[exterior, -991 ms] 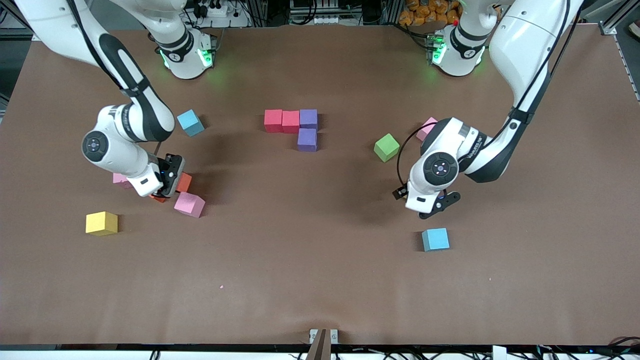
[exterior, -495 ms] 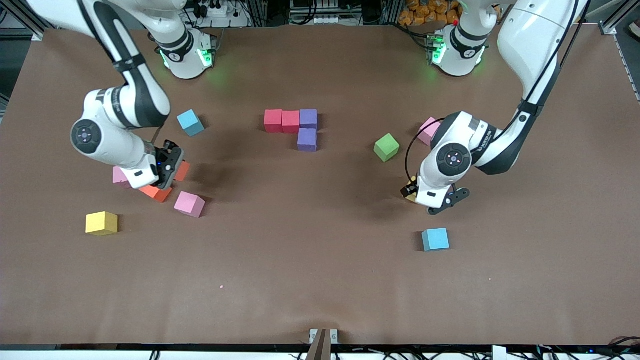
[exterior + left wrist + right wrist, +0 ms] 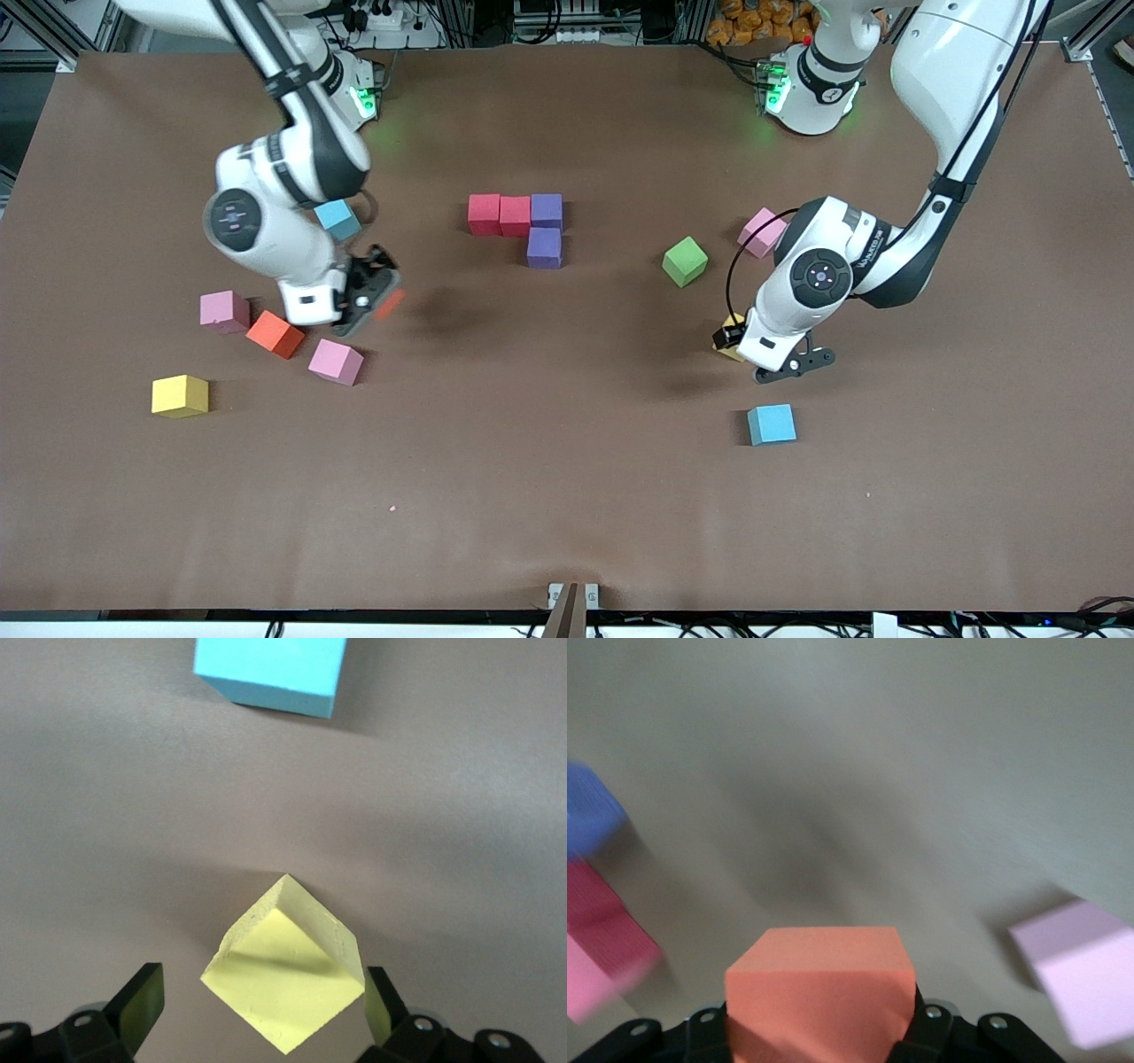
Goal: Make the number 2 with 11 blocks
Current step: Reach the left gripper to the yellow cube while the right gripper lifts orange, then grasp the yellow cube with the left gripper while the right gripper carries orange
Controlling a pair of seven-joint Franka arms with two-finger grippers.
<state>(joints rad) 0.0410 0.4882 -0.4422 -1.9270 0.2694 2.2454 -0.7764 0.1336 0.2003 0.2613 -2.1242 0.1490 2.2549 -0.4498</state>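
Observation:
Two red blocks (image 3: 499,214) and two purple blocks (image 3: 546,229) touch in an L shape at the table's middle. My right gripper (image 3: 379,301) is shut on an orange block (image 3: 390,303), up in the air over bare table beside loose blocks; the block is at the bottom of the right wrist view (image 3: 819,997). My left gripper (image 3: 760,353) is open, above a yellow block (image 3: 730,352) that is turned corner-on between the fingers (image 3: 142,1005) in the left wrist view (image 3: 285,979). The hand hides most of that block in the front view.
Toward the right arm's end lie a light blue block (image 3: 337,219), two pink blocks (image 3: 223,311) (image 3: 336,361), an orange block (image 3: 275,334) and a yellow block (image 3: 180,395). Toward the left arm's end lie green (image 3: 685,261), pink (image 3: 762,231) and light blue (image 3: 772,424) blocks.
My right gripper has risen with the orange block and swung toward the table's middle, uncovering the other orange block. My left gripper shifted slightly, and the yellow block now shows under its hand.

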